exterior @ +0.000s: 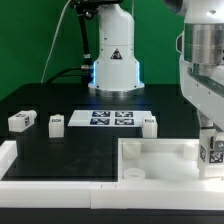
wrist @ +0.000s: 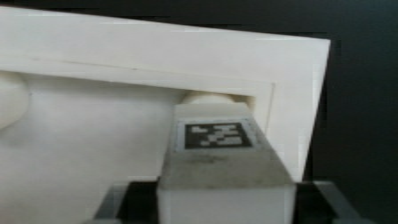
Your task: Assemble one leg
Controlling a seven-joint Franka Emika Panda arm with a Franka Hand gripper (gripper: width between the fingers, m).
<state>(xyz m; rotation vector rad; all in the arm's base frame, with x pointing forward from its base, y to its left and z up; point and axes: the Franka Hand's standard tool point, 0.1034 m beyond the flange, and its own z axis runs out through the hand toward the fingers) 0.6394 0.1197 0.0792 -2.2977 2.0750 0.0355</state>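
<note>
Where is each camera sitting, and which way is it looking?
Exterior view: sits off the arm, a little above the table, and faces the base across it; the base and the arm, on the exterior view's right, show.
Wrist view: sits on the wrist and looks along the hand at the leg it grips, over a corner of the tray; only bits of the hand show.
Shared: both see the gripped leg and the tray.
</note>
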